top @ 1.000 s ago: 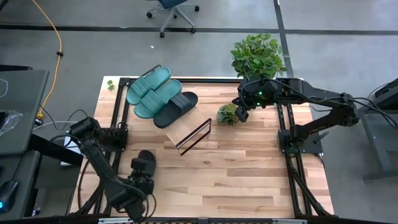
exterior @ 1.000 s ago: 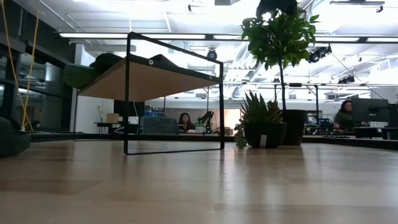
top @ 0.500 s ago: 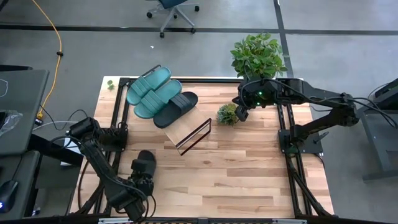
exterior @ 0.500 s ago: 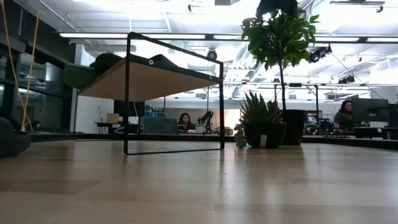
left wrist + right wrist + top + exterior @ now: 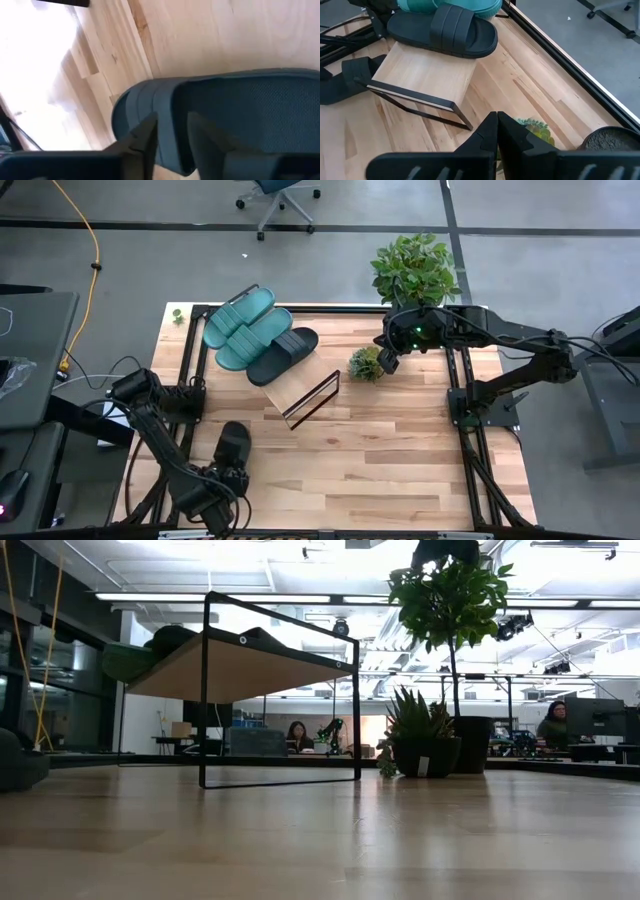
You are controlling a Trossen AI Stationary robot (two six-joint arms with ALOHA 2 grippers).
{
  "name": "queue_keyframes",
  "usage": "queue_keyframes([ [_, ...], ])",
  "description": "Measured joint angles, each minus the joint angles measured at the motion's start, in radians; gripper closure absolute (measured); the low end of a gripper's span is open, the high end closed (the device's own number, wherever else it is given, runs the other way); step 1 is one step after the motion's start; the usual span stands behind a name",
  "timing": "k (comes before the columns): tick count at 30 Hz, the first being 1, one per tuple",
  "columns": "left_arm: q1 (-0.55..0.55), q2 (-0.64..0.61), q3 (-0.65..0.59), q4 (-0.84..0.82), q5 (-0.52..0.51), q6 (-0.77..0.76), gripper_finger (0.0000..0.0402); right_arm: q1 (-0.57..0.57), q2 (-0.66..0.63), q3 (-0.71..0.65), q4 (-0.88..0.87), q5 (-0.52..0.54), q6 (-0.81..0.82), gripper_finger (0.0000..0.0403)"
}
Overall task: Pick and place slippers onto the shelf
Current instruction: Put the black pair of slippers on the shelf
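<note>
Teal slippers (image 5: 240,327): two on shelf (image 5: 300,391); black: one there (image 5: 283,354), one (image 5: 232,445) straddled by part-open left gripper (image 5: 228,473).

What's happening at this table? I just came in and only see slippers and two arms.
A two-armed robot is putting foam slide slippers onto a slanted light-wood shelf in a black wire frame. Two teal-green slippers and one black slipper already lie on it. The left gripper is at the table's near left edge, its fingers around the strap of the second black slipper, which lies on the tabletop. The right gripper waits shut near the small potted plant.
</note>
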Motion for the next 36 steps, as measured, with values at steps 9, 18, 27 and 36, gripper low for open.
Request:
queue_keyframes([
  [9, 0.000, 0.000, -0.101, 0.046, 0.080, 0.001, 0.0212, 0.000, 0.000, 0.000, 0.000, 0.004, 0.000, 0.0402],
  [18, 0.008, 0.000, -0.156, 0.027, -0.001, -0.002, 0.0204, 0.000, 0.000, 0.000, 0.000, 0.004, 0.004, 0.0402],
  [27, 0.029, 0.000, -0.199, 0.060, -0.015, -0.021, 0.0275, 0.000, 0.000, 0.000, 0.000, 0.004, 0.004, 0.0402],
  [36, 0.028, 0.000, -0.199, 0.080, -0.023, -0.040, 0.0390, 0.000, 0.000, 0.000, -0.001, 0.004, -0.002, 0.0402],
])
